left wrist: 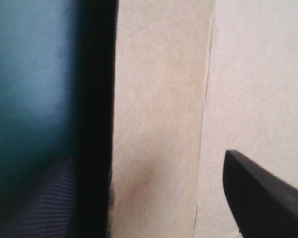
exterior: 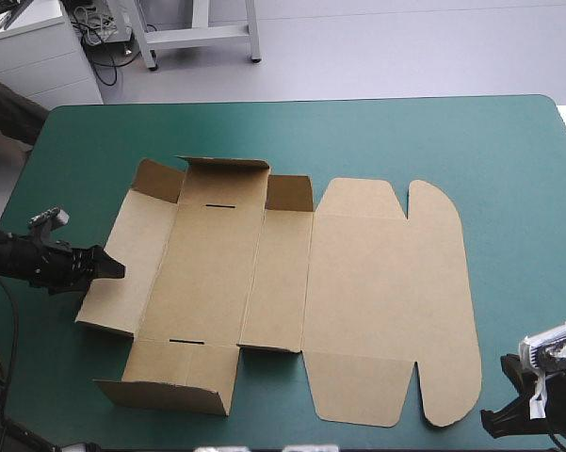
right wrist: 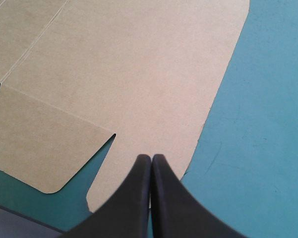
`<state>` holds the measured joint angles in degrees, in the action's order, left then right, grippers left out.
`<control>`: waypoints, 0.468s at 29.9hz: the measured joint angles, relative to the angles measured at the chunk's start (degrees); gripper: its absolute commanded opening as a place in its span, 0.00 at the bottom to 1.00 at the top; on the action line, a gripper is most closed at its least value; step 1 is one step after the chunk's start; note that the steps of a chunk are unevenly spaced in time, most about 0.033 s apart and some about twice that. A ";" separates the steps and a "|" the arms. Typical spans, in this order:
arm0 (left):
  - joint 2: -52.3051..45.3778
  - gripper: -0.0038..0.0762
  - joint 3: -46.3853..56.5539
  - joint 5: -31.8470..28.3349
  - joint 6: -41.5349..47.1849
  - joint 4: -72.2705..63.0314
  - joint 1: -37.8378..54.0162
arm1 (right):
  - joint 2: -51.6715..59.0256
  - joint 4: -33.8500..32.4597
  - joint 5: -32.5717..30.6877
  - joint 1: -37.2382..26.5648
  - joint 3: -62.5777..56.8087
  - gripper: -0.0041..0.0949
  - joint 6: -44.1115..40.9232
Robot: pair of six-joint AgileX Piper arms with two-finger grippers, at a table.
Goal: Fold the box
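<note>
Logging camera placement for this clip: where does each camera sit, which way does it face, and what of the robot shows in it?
High view: above and behind the robot, looking down on the table and the box; left tool and right tool show.
Left wrist view: above that wrist, looking along open fingers either side of the box's left edge.
Right wrist view: above that wrist, looking past shut fingers at the lid.
Shared: high and right wrist views both show the lid's rounded corner.
</note>
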<state>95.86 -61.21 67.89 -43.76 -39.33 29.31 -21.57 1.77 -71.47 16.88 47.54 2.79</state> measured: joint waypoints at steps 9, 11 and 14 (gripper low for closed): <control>3.07 0.76 0.00 0.29 -3.98 -4.93 -0.74 | 0.00 0.31 0.00 0.00 0.00 0.02 0.00; 3.12 0.75 0.00 0.29 -3.98 -4.59 -1.73 | 0.00 0.44 0.00 0.00 0.00 0.02 0.00; 3.22 0.70 0.00 0.34 -3.74 -4.47 -3.44 | 0.00 0.51 0.00 0.00 0.00 0.02 0.00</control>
<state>99.09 -61.21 68.23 -47.51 -43.80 25.87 -21.57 2.28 -71.47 16.88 47.54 2.79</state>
